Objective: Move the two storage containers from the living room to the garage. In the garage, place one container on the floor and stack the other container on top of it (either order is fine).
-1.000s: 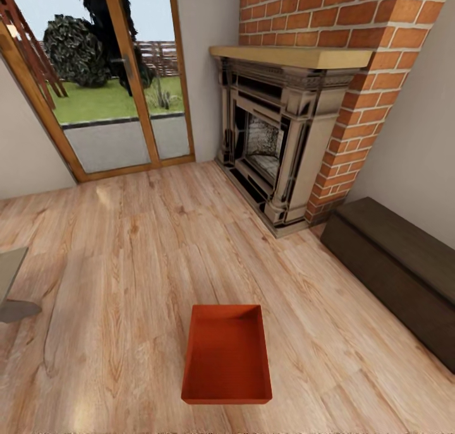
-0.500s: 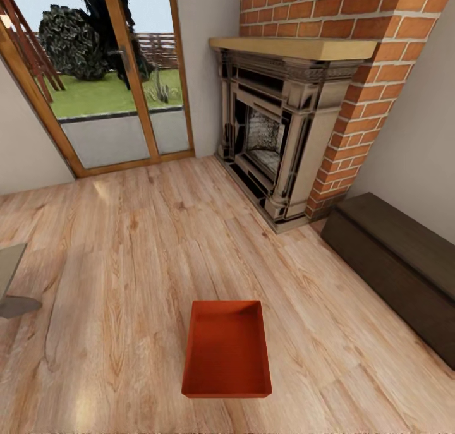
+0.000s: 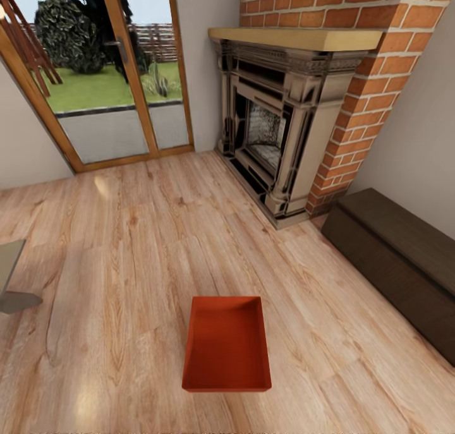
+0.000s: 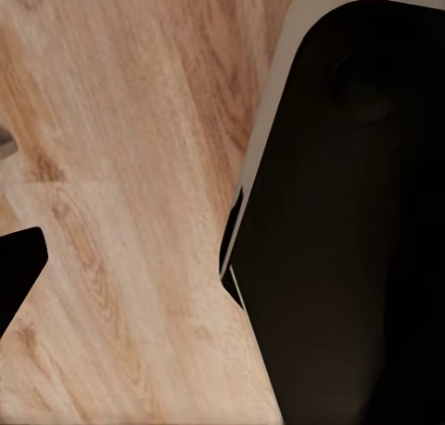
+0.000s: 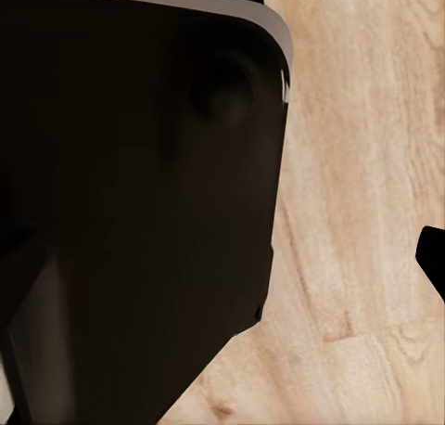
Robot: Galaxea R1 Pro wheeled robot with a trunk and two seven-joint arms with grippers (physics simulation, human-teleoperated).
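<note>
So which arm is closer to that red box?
Cannot tell. The box lies centred ahead on the floor; both wrist cameras face planks beside the robot's dark body.

Left wrist view: a big black body panel with a pale grey edge (image 4: 352, 212) sits close to the camera, and a small black finger tip (image 4: 17, 267) pokes in at the frame edge; jaw state can't be told. Right wrist view: a similar dark panel with a light rim (image 5: 139, 202) is close up, a small black tip (image 5: 432, 258) at the far edge; open or closed unclear.
</note>
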